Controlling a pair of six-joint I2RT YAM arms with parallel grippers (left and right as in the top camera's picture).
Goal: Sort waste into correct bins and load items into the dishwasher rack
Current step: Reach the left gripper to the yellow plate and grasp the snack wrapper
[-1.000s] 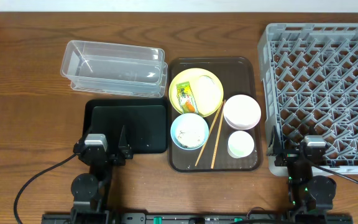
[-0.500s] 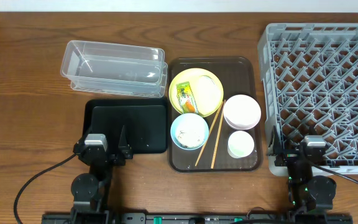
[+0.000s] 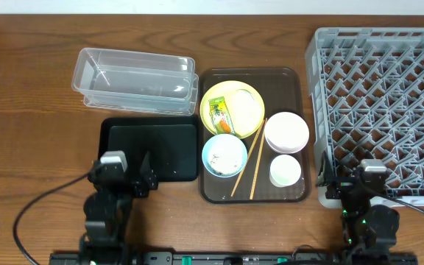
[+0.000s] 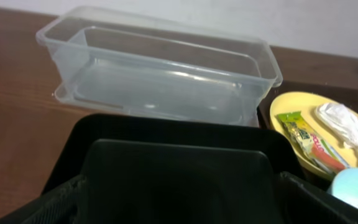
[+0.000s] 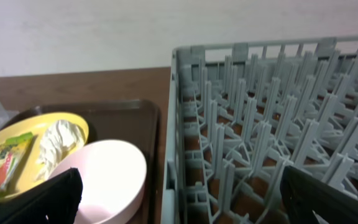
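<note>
On the brown serving tray (image 3: 293,82), the yellow plate (image 3: 252,94) holds the green-and-orange wrapper (image 3: 219,114) and the white scrap (image 3: 246,109). The light blue bowl (image 3: 224,156) holds rice-like grains. Two chopsticks (image 3: 256,158) lie beside the pinkish-white bowl (image 3: 286,132) and the white cup (image 3: 285,171). The clear tub (image 3: 135,79) and black tray (image 3: 153,151) are at the left, the grey rack (image 3: 381,88) at the right. My left gripper (image 3: 122,175) is open and empty at the black tray's near edge (image 4: 166,130). My right gripper (image 3: 355,182) is open and empty at the rack's near left corner (image 5: 260,124).
The table's near edge lies just behind both arms. Bare wood shows at the far left and between the serving tray and the rack. The wall runs along the table's back edge.
My left arm has shifted slightly at the black tray's near edge. My right arm has also shifted very slightly. Nothing else has moved.
</note>
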